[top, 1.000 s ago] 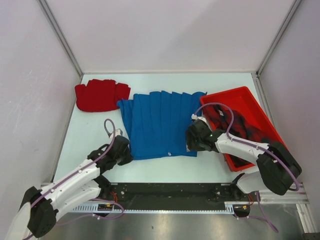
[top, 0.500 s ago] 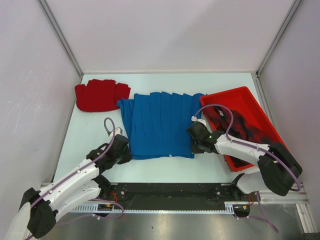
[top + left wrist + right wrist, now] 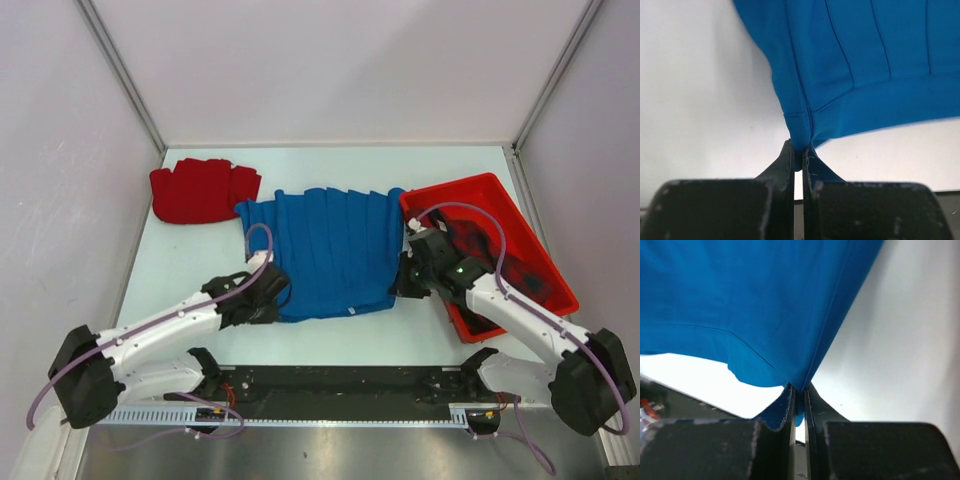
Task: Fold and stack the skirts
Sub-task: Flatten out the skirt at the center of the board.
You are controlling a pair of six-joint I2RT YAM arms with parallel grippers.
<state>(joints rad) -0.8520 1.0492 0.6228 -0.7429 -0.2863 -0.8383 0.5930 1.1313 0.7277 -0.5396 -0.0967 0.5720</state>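
Note:
The blue pleated skirt (image 3: pixel 330 250) lies spread in the middle of the table, its near hem lifted at both corners. My left gripper (image 3: pixel 281 296) is shut on its near left corner; in the left wrist view that gripper (image 3: pixel 799 150) pinches the blue skirt (image 3: pixel 860 65) at the hem. My right gripper (image 3: pixel 398 280) is shut on the near right corner; the right wrist view shows this gripper (image 3: pixel 799 391) clamping the blue skirt (image 3: pixel 750 305). A red skirt (image 3: pixel 203 190) lies folded at the far left. The plaid skirt (image 3: pixel 505 262) lies in the tray.
A red plastic tray (image 3: pixel 455 190) stands at the right, close beside my right arm. Grey walls enclose the table on three sides. The black base rail (image 3: pixel 340 385) runs along the near edge.
My right gripper has shut on the blue skirt's near right corner. Both arms have moved up, raising the skirt's near hem off the table.

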